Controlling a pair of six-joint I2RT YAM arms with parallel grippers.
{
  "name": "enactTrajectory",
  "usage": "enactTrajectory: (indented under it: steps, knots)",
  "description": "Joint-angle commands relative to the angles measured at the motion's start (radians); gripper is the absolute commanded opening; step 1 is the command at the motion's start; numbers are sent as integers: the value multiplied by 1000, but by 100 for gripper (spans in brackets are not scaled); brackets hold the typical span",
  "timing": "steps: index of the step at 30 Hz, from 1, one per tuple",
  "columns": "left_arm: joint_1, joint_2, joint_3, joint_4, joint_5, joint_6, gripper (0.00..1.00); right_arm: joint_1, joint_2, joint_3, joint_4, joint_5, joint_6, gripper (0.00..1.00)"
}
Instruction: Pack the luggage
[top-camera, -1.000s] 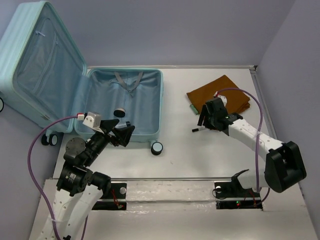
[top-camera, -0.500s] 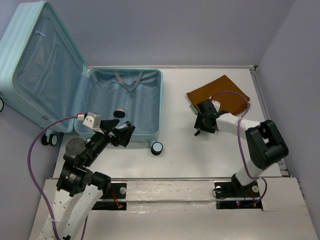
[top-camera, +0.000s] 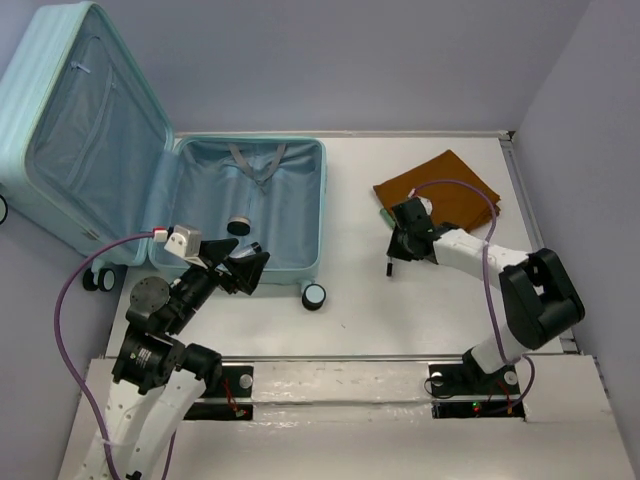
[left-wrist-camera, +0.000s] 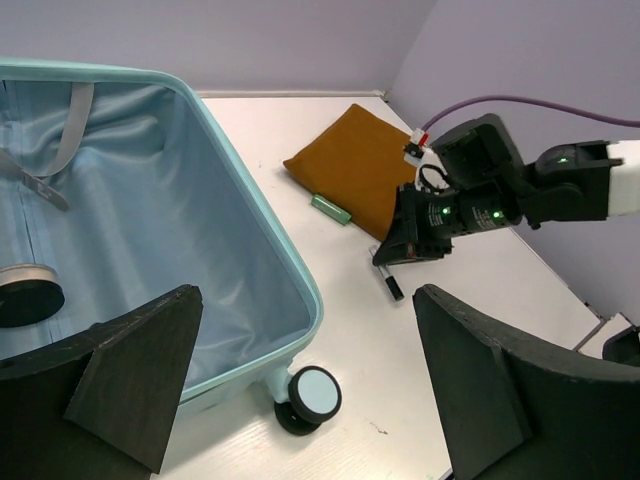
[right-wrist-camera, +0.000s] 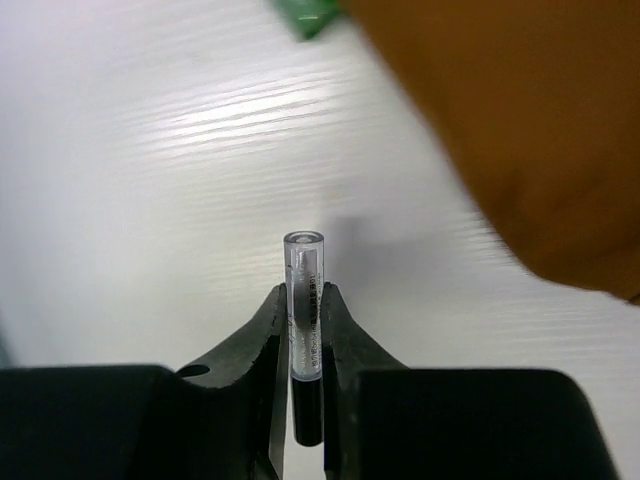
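Since a moment ago, the right pincer (right-wrist-camera: 305, 300) has squeezed shut, and its arm has moved down closer to the worktop. Now it is pinching a thin pen (right-wrist-camera: 303, 262) with a clear end, right between its two fingers, down by the white worktop (top-camera: 400, 320). Just beside it lies a folded brown cloth (top-camera: 440, 188), with a small green thing (top-camera: 385, 214) poking out from under its edge.

The left pincer (top-camera: 243, 262) is spread wide with nothing in it, over the near rim of the luggage (top-camera: 322, 200). The luggage lies open on the left part of the worktop, well apart from the pen, with its lid leaning up and back. A small round tin (top-camera: 239, 226) and grey straps (top-camera: 256, 160) lie inside it.
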Motion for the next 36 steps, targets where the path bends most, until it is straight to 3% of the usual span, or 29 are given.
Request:
enactTrajectory:
  steps: [1,3,7,8,9,10,11,12,15,16,18,20,26,36]
  knots:
    - [-5,0,-5,48,12,2,99,121,-123,166,115,-172,-68,7]
    - [-5,1,-5,50,10,3,99,187,-68,274,118,-255,-74,7]
    - [-4,4,-7,50,5,2,99,316,96,640,120,-321,-108,10]
    - [-2,6,-7,50,2,3,99,316,127,685,118,-341,-105,20]
    - [-4,8,-7,47,1,2,99,316,149,717,114,-372,-106,51]
    - [-4,11,-5,45,-1,2,99,316,179,757,98,-369,-117,67]
    - [-4,11,-7,47,-4,2,99,316,184,763,76,-318,-155,78]
    - [-4,9,-7,47,-2,0,99,305,183,756,56,-288,-171,83]
    - [-4,6,-7,45,-1,0,99,207,129,614,37,-282,-218,79]
    - [-4,6,-7,48,7,2,99,134,114,574,35,-262,-227,69]
    - [-2,9,-7,50,12,3,99,60,89,488,6,-243,-270,58]
    - [-2,15,-7,51,19,2,99,-6,124,480,-40,-179,-336,51]
    - [-2,23,-7,52,16,5,99,-15,275,585,-166,-27,-470,39]
    - [-2,26,-7,51,13,3,99,-46,420,650,-205,57,-516,36]
